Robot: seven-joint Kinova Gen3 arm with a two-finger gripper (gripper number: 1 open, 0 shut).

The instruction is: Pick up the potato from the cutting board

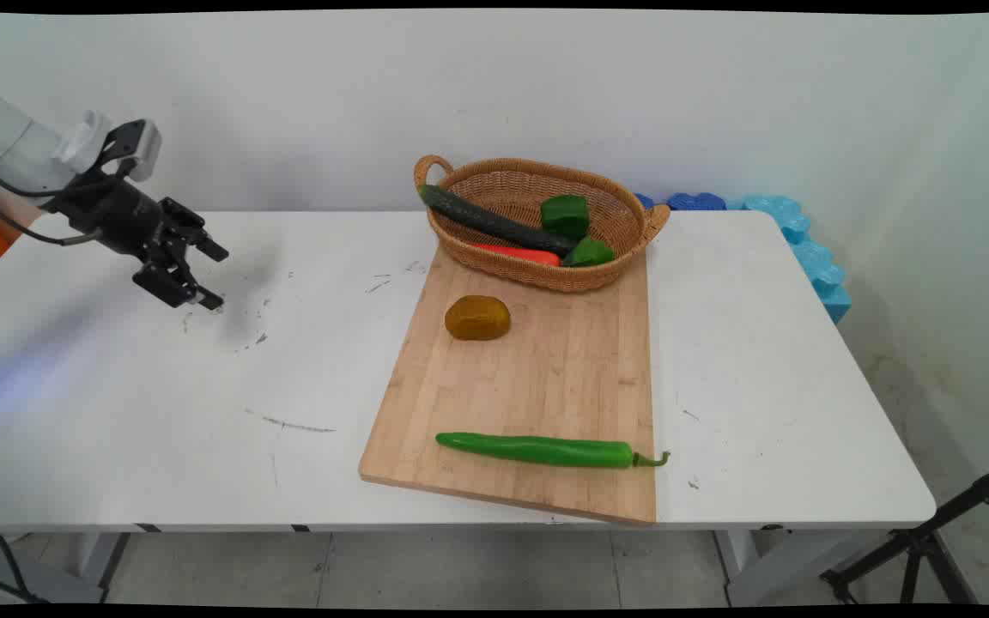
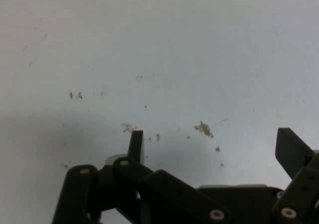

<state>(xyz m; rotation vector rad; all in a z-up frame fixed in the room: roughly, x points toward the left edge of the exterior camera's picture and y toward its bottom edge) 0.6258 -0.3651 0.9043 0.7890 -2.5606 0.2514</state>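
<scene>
The end effector (image 1: 203, 275) hangs wide and empty over the table's (image 1: 117, 412) far left corner, well apart from the cutting board (image 1: 546, 378), whose long green pepper (image 1: 537, 450) lies along its near edge

green chili (image 1: 546, 450) | brown potato (image 1: 477, 318) | tan woven basket (image 1: 537, 270) | black hand (image 1: 213, 275)

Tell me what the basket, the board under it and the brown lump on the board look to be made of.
Basket: woven wicker or rattan, tan, visible weave. Cutting board: pale wood, perhaps bamboo, matte, with lengthwise grain strips. Brown lump: smooth with a slight sheen, possibly a plastic potato; the look leaves it open.
</scene>
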